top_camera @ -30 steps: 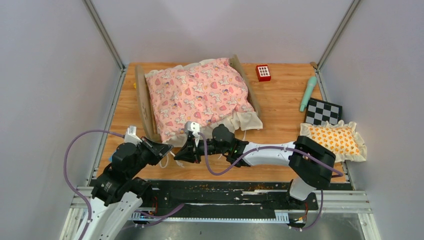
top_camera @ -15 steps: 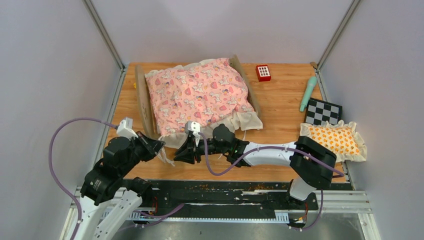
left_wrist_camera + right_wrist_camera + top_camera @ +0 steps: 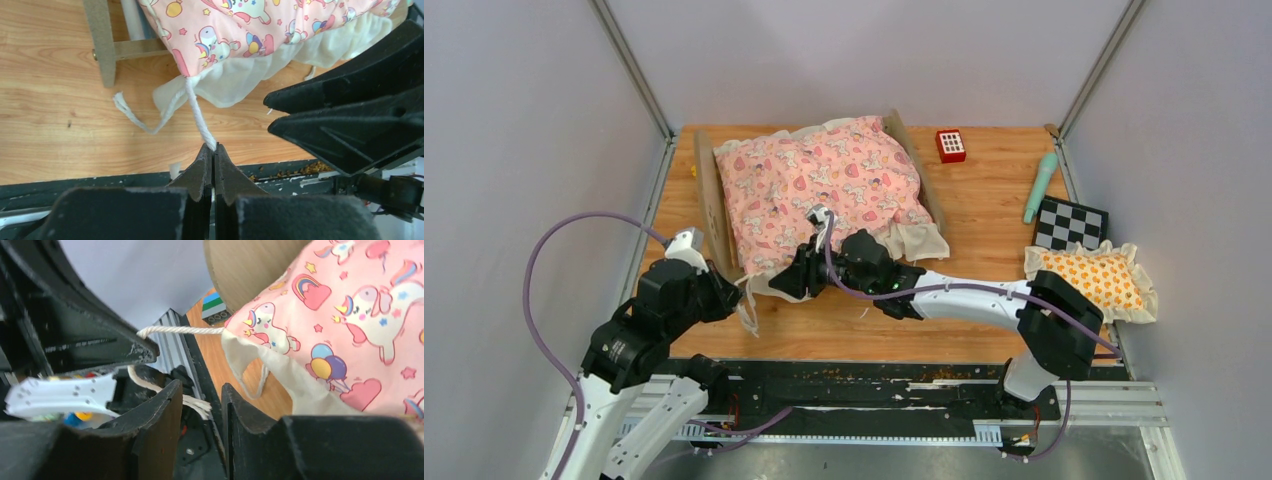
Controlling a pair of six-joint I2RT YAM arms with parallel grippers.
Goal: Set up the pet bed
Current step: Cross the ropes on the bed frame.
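Note:
The pet bed's light-wood frame (image 3: 707, 200) stands at the back left, with the pink unicorn quilt (image 3: 824, 185) lying over it. The mattress is hidden under the quilt. My left gripper (image 3: 729, 293) is at the bed's near left corner. It is shut on a white cord (image 3: 197, 117) that runs taut from the quilt's corner (image 3: 215, 45) into its tips (image 3: 214, 149). My right gripper (image 3: 784, 282) is beside it at the quilt's cream ruffle (image 3: 904, 240). Its jaws (image 3: 200, 400) stand open with nothing gripped. The cord (image 3: 180, 330) and the quilt (image 3: 350, 315) also show in the right wrist view.
A frilled orange-patterned pillow (image 3: 1096, 280) lies at the right edge, partly on a black-white checkered board (image 3: 1071, 224). A teal tool (image 3: 1040, 185) and a red block (image 3: 950, 145) lie at the back right. The black rail (image 3: 874, 385) runs along the near table edge.
My left gripper has drawn back to the left with the cord, pulling it taut. My right gripper has moved up and away from me, toward the quilt's near edge.

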